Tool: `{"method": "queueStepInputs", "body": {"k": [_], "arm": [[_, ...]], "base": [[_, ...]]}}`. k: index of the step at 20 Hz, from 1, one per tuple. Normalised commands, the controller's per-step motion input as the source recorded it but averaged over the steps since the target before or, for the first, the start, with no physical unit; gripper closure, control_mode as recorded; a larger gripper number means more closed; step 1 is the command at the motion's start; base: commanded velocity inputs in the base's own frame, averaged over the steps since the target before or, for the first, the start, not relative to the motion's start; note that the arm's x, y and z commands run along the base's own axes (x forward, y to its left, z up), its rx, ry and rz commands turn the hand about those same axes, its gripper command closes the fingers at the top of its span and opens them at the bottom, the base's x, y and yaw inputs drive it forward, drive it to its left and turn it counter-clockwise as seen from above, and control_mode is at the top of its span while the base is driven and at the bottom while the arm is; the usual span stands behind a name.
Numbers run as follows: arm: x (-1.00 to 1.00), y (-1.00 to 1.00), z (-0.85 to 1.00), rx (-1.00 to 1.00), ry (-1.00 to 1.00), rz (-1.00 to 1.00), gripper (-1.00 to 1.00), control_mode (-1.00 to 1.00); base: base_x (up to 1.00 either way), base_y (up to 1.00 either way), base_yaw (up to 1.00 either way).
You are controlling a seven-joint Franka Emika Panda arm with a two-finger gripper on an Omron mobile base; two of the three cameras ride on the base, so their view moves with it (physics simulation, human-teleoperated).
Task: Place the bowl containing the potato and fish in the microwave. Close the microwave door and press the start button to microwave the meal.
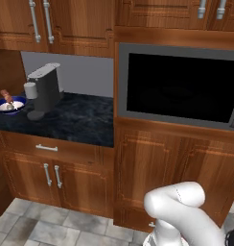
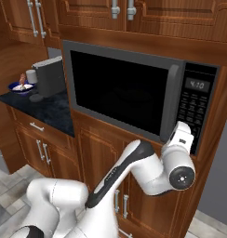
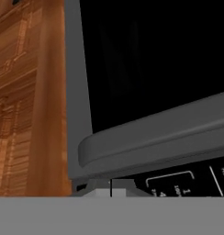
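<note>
The microwave (image 2: 134, 93) sits built into the wooden cabinetry with its door (image 1: 179, 86) closed. The black glass shows nothing behind it. The bowl, the potato and the fish are hidden. The door's grey bar handle (image 2: 172, 100) runs beside the black button panel (image 2: 196, 109), whose display is lit. My gripper (image 2: 185, 134) is raised to the panel's lower left corner, right at the handle's lower end. In the hand view the handle (image 3: 155, 137) crosses just ahead of my fingertips (image 3: 110, 189), which are pressed together with nothing between them.
On the dark counter (image 1: 85, 120) to the left stand a grey-black coffee machine (image 1: 44, 89) and a blue bowl holding a brown meat skewer (image 1: 9, 103). Wooden cabinets lie above and below, and a wooden frame post (image 3: 45, 101) borders the microwave.
</note>
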Motion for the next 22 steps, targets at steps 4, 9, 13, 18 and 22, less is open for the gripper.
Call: {"method": "queueStepInputs", "body": {"k": [4,9,13,18,22], "arm": [[0.22,-0.15,-0.13,0.0,0.0,0.0,1.0,-1.0],[0.22,-0.15,-0.13,0.0,0.0,0.0,1.0,-1.0],[0.24,-0.19,-0.08,0.0,0.0,0.0,1.0,-1.0],[0.24,-0.19,-0.08,0.0,0.0,0.0,1.0,-1.0],[0.23,-0.16,-0.17,0.0,0.0,0.0,1.0,-1.0]], "base": [[0.0,0.0,0.0],[0.0,0.0,0.0],[0.0,0.0,0.0],[0.0,0.0,0.0],[0.0,0.0,0.0]]}}
